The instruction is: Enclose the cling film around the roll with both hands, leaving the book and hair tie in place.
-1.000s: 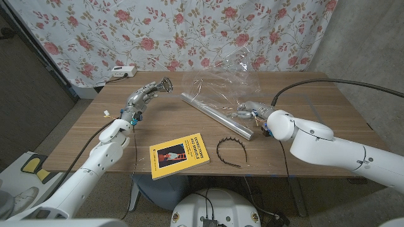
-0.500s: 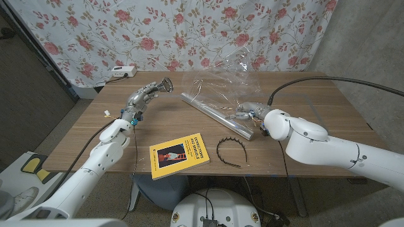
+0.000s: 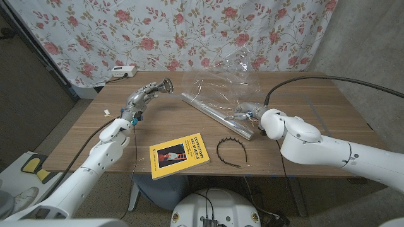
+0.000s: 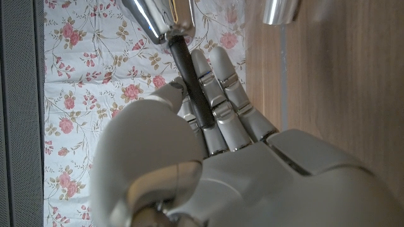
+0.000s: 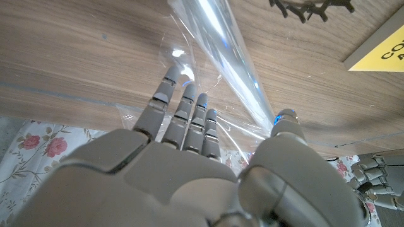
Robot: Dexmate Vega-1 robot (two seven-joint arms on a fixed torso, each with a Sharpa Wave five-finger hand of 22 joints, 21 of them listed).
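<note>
Roll's (image 3: 216,113) near end nearer the robot than the right hand (image 3: 247,111).

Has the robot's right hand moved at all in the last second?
Yes. The right hand has slid a little toward the left hand's side, along the table's near-right part, closer to the roll; the book stayed put.

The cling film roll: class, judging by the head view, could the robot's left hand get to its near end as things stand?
Probably not. The left hand hovers raised beside the cling film roll, but it is closed on a metal object, and the right hand is right by the near end. The book lies nearer the robot, out of the path.
</note>
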